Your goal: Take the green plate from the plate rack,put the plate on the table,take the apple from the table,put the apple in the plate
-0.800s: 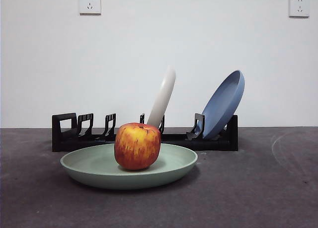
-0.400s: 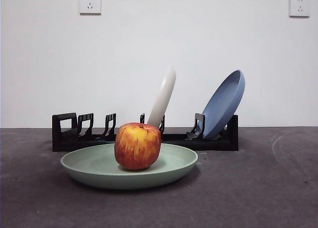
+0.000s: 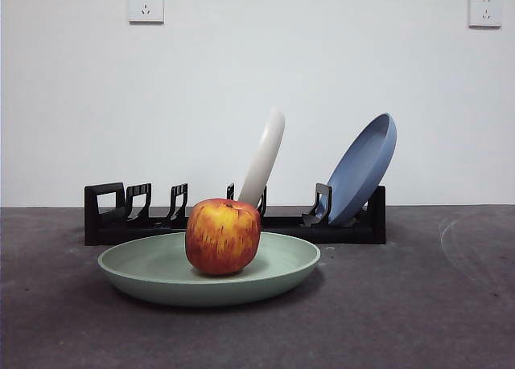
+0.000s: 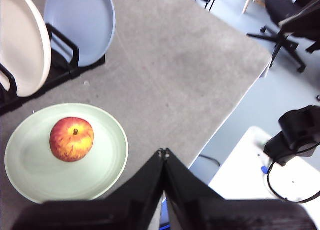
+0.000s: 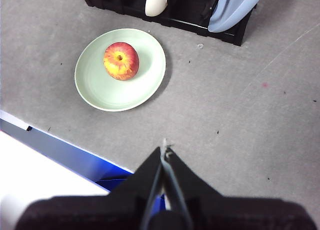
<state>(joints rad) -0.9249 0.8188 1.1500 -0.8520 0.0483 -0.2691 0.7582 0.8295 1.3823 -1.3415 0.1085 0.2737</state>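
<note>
Basically done: apple (image 3: pixel 223 235) sits in green plate (image 3: pixel 209 274); left gripper (image 4: pixel 163 152) and right gripper (image 5: pixel 164 151) closed, empty, parked high—just hold clear.

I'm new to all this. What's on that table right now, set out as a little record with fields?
apple: sits in the green plate, upright
green plate: flat on the table, in front of the plate rack
plate rack: holds a cream-white plate and a blue plate, both leaning
left gripper: shut, empty, held off the plate
right gripper: shut, empty, away from the plate
</note>
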